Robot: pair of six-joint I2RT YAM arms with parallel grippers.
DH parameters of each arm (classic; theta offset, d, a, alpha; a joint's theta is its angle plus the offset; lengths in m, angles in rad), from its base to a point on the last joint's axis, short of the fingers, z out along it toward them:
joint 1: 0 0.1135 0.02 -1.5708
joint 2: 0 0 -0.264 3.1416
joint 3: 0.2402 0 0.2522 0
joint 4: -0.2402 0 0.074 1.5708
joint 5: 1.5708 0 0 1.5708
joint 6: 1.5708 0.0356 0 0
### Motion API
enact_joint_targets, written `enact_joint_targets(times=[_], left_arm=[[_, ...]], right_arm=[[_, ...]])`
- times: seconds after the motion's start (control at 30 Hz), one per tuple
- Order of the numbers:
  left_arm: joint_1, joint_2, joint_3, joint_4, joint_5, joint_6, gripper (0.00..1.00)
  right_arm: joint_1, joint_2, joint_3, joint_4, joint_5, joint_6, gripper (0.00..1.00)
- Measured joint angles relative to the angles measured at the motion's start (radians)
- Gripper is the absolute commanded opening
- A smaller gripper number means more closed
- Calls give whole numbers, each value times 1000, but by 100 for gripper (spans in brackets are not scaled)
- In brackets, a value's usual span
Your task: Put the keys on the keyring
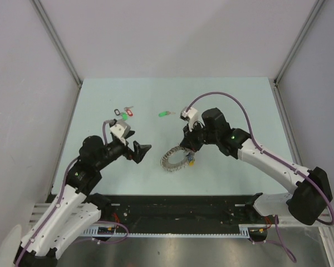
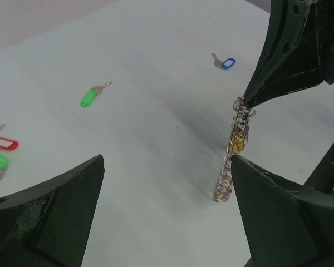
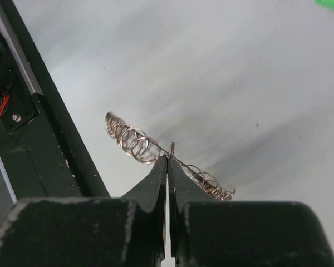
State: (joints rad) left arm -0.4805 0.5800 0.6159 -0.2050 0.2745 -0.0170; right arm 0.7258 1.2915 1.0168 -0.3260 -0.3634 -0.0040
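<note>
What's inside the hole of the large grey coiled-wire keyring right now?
Only pale table shows through the keyring hole. A small yellow item sits at its rim. The shut right gripper covers the far rim, hiding whatever lies there.

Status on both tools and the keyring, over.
Right tool shut on keyring, ring on edge. Left tool open, empty. Green key, blue key loose on table.

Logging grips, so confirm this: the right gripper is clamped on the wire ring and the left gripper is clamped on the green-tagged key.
Wrong on the left gripper: it is open and holds nothing, and the green-tagged key lies loose on the table, as the left wrist view shows. The right gripper is clamped on the wire ring.
</note>
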Motion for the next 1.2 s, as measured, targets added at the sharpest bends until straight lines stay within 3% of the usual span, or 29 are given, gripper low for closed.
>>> enact_joint_targets(times=[0.2, 0.5, 0.6, 0.9, 1.2], left_arm=[[0, 158, 115, 18, 97, 24, 100], [0, 262, 119, 99, 218, 54, 88], [0, 301, 119, 146, 264, 63, 89], [0, 373, 118, 257, 403, 138, 91], [22, 369, 113, 327, 539, 220, 81]], right_arm=[[-37, -5, 44, 27, -123, -184, 0], [-44, 20, 39, 98, -250, -375, 0], [-41, 18, -2, 189, -290, -412, 0], [-50, -5, -169, 480, -418, -433, 0], [-150, -88, -275, 767, -567, -343, 0]])
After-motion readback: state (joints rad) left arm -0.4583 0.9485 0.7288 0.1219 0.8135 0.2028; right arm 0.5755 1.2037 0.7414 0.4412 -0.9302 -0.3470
